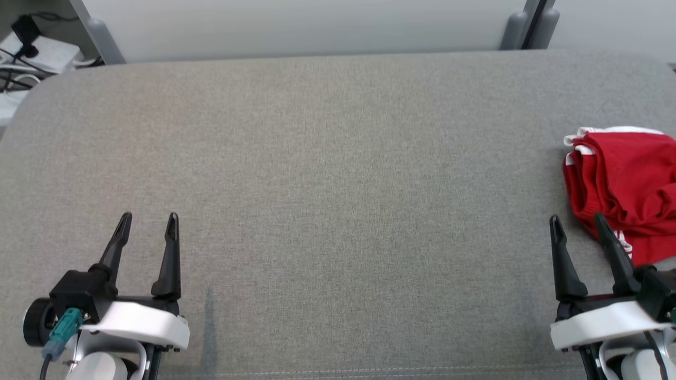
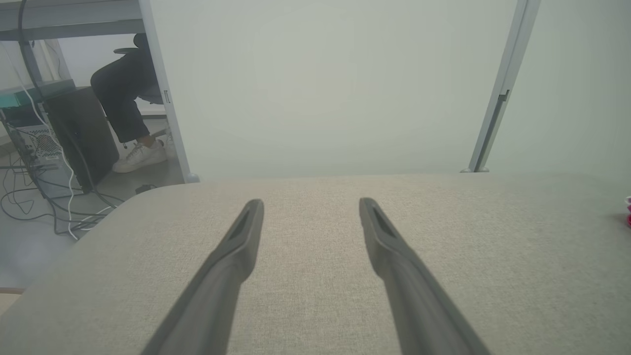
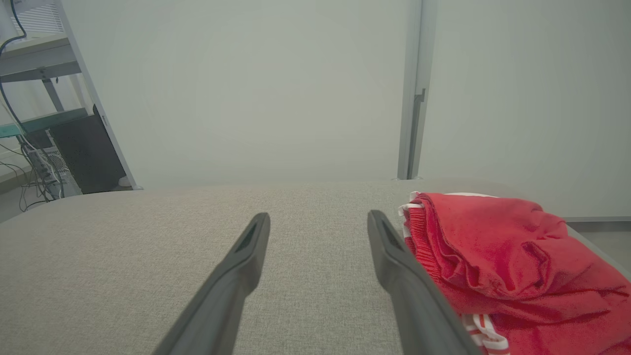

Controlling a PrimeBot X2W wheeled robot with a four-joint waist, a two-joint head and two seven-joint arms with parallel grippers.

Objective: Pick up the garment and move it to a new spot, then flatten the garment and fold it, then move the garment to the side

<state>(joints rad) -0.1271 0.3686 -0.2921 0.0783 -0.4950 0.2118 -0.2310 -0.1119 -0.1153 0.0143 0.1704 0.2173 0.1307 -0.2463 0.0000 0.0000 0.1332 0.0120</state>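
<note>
A crumpled red garment [image 1: 626, 184] with white trim lies at the right edge of the grey fabric table [image 1: 327, 174]. In the right wrist view the garment [image 3: 498, 251] bunches up just right of my fingers. My right gripper [image 1: 578, 221] is open at the lower right, its outer fingertip overlapping the garment's near edge, nothing between its fingers. At the lower left my left gripper [image 1: 149, 217] is open and empty over bare table, far from the garment. In the left wrist view a sliver of the garment [image 2: 628, 212] shows at the right edge.
White partition panels [image 1: 306, 26] on grey posts stand behind the table's far edge. Past the table's far left corner there are cables and a computer case [image 2: 74, 138] on the floor. A seated person's leg and white shoe [image 2: 140, 154] show there too.
</note>
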